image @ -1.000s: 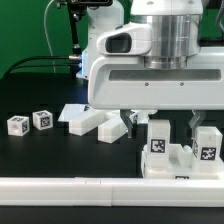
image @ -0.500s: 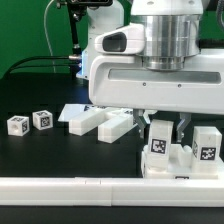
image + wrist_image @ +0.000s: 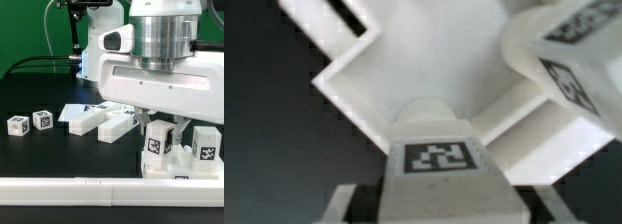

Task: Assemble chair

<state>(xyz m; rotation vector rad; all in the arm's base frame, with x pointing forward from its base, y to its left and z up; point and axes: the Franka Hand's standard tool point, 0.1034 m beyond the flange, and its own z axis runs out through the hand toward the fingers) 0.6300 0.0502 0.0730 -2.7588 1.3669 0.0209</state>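
Close up, a white tagged post [image 3: 445, 150] set against a white angled frame [image 3: 393, 60]. Second tagged block [image 3: 571, 60] just beside, dark desk [image 3: 260, 150] beneath.

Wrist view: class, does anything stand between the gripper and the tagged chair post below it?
Nothing visible does. The tagged post sits directly between the fingers of the gripper, with no other piece between them. The second post stands off to the exterior view's right.

Bright, even light; white surfaces nearly wash out against the black counter [image 3: 40, 150]. The wrist view is blurred close up, tagged post [image 3: 441, 155] included.
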